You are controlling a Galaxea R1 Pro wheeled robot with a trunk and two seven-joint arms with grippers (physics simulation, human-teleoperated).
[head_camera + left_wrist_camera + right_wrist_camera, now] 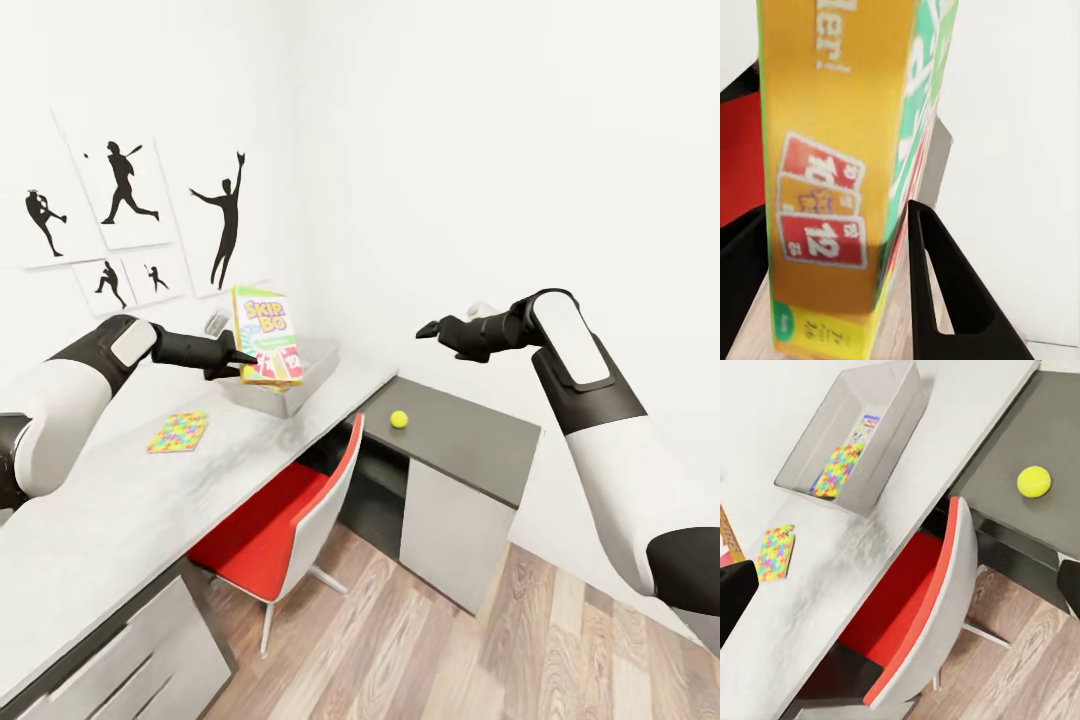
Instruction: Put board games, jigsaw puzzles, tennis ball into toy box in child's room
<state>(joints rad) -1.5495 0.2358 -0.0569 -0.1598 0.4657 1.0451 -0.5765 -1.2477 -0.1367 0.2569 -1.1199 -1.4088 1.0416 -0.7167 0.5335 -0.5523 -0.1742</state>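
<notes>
My left gripper [243,366] is shut on the Skip-Bo board game [266,336], holding it upright in the air short of the grey toy box [268,402]. The left wrist view has the box [832,165] clamped between the black fingers [945,292]. One jigsaw puzzle [178,432] lies flat on the light table [110,520]. The tennis ball [399,419] rests on the dark corner section. In the right wrist view the toy box [896,435] holds a jigsaw puzzle [836,471] and a blue printed box [866,427]. My right gripper [430,328] hovers open in mid-air, away from the ball [1033,481].
A red chair [280,505] with a white back is pushed under the table between the two sections. White walls stand close behind the table, with black sports silhouettes [130,215] on the left. Wood floor [420,650] lies at the lower right.
</notes>
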